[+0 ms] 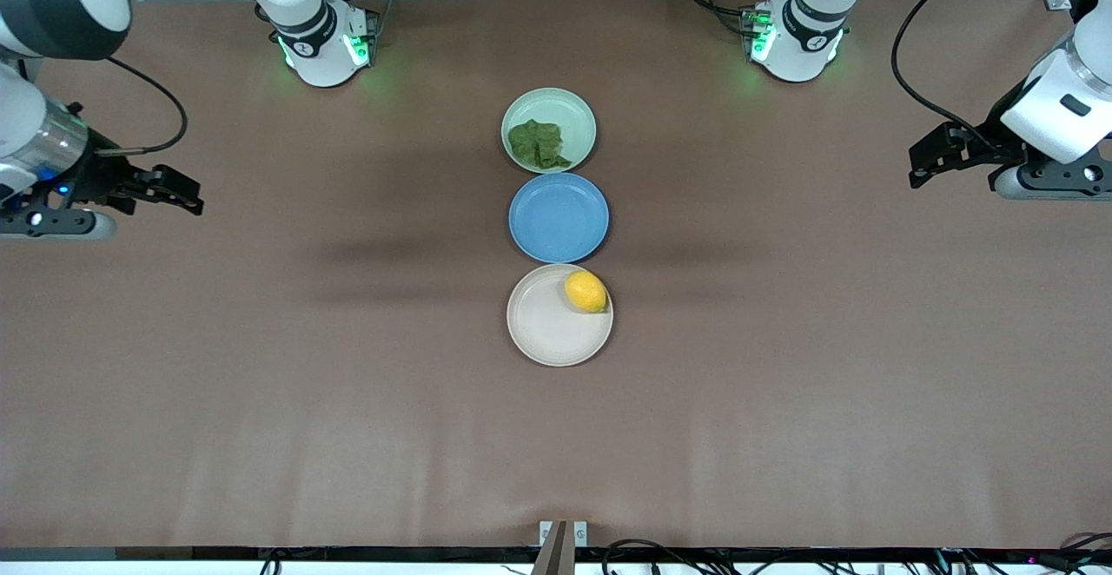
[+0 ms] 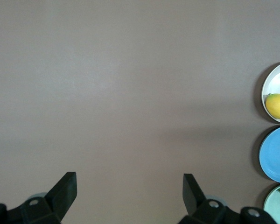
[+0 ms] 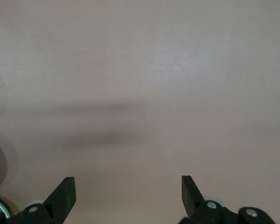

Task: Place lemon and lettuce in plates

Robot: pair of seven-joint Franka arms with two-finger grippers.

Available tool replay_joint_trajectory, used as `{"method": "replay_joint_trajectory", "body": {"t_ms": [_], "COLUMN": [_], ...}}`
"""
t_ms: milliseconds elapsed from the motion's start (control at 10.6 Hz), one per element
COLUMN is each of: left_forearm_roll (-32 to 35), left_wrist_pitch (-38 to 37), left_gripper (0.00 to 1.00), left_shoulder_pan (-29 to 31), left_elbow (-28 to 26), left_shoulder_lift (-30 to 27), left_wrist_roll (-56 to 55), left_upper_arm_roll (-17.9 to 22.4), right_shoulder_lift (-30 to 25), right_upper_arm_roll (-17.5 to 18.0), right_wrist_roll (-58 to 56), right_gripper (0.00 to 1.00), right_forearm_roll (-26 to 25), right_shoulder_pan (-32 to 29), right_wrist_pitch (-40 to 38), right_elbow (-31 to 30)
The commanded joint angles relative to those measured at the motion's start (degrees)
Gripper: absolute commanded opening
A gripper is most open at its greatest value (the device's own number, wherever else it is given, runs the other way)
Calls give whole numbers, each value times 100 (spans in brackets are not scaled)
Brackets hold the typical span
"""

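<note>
The small oval yellow lemon (image 1: 586, 291) sits against the round cream-white plastic plate's (image 1: 547, 327) rim; the wrinkled dark-green lettuce (image 1: 539, 144) lies in the pale mint-green plate (image 1: 573, 115). The left gripper (image 1: 928, 158) and right gripper (image 1: 178, 191) hang wide apart over bare brown worktop (image 1: 782, 384) at its ends.

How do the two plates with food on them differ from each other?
The mint green plate holds the lettuce; the cream white plate holds the lemon.

The green plate lies farther from the front camera, the white plate nearer, with the blue plate between them.

The lettuce lies flat and wrinkled on its plate; the lemon is smooth and rests against its plate's rim.

Both plates are round, shallow and look equal in size.
</note>
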Motion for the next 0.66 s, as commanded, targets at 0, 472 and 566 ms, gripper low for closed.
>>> {"method": "replay_joint_trajectory", "body": {"t_ms": [0, 472, 566], "left_forearm_roll": [-133, -133, -133], "left_wrist_pitch": [-94, -103, -103], "left_gripper": [100, 100, 100], "left_shoulder_pan": [17, 17, 17], "left_elbow": [176, 264, 265], "left_shoulder_lift": [30, 39, 39], "left_wrist_roll": [129, 129, 138], "left_upper_arm_roll": [17, 17, 26], "right_shoulder_lift": [21, -50, -67], "right_upper_arm_roll": [-365, -375, -375], "right_wrist_roll": [-200, -183, -183], "right_gripper": [100, 100, 100], "right_forearm_roll": [-61, -264, -255], "right_shoulder_pan": [236, 298, 307], "right_wrist_pitch": [80, -84, -295], "right_elbow": [103, 470, 742]}}
